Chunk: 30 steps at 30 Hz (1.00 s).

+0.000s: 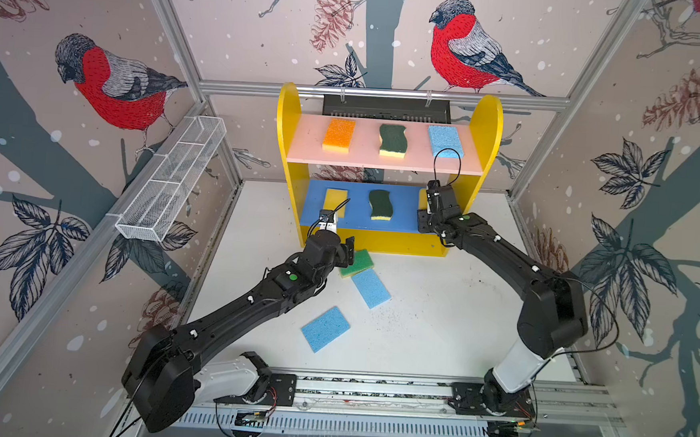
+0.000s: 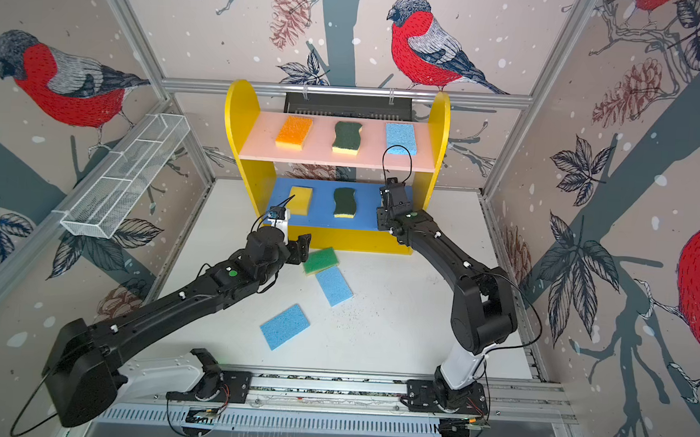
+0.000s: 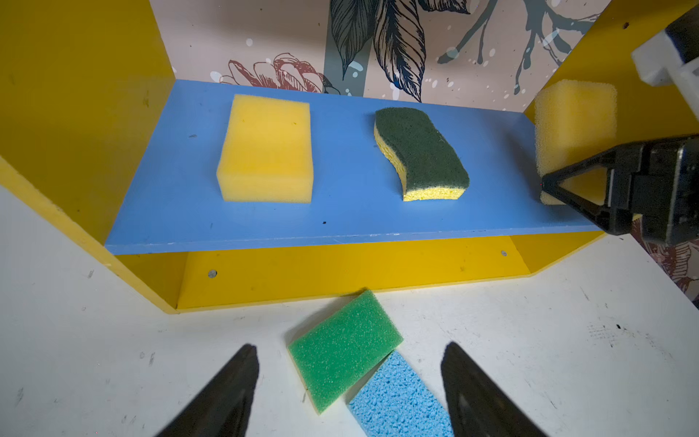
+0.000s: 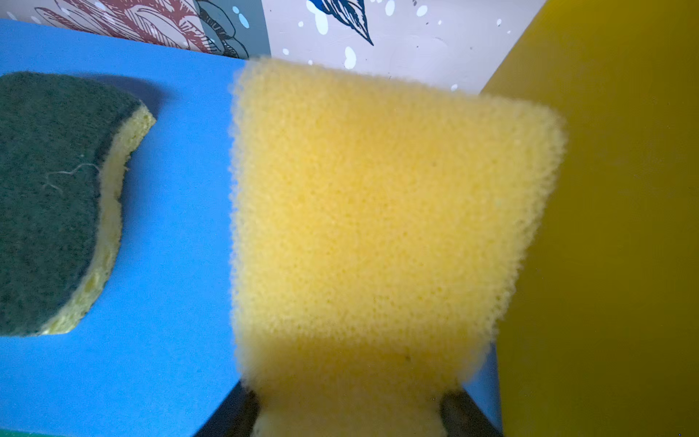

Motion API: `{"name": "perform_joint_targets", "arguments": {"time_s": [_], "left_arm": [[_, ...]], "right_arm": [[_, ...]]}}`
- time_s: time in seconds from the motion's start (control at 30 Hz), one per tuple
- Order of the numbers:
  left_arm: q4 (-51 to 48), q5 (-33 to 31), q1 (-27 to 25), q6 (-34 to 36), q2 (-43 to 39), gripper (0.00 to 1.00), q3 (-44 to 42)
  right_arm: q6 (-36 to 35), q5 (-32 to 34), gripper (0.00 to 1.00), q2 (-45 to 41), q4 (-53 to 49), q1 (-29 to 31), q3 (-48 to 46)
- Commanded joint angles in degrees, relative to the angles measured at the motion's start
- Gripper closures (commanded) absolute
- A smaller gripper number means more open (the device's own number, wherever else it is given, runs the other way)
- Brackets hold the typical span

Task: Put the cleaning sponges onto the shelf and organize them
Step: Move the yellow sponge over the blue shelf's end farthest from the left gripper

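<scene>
A yellow sponge is clamped at its near end by the right fingers. It is held at the right end of the blue board of the shelf, just beside the right side panel. Its long axis is pointed front to back, toward the rear of the shelf, with the far end tilted up. Whether the near end touches the board cannot be told. The same front-to-back line is shared by the other yellow sponge and the scourer on that board.

The left fingers are spread apart and nothing is held by them. They are poised above the green sponge, which lies on the desk just in front of the shelf, askew to its front edge and touching a blue sponge.

The foam is judged light, soft and easily squashed, so a gentle grip across the short width is advised. A hard squeeze may be followed by spring-back on release.
</scene>
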Motion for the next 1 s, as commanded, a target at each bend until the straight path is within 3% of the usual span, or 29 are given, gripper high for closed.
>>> {"name": "perform_joint_targets", "arguments": {"time_s": [0.0, 0.97], "left_arm": [[1.48, -0.69, 0.05, -0.31, 0.51, 0.23, 0.77], [-0.16, -1.66, 0.11, -0.57, 1.01, 0.23, 1.93]], "right_arm": [[-0.23, -1.46, 0.41, 0.78, -1.14, -0.09, 1.64], [1.1, -1.37, 0.35, 5.06, -5.11, -1.16, 6.54]]}}
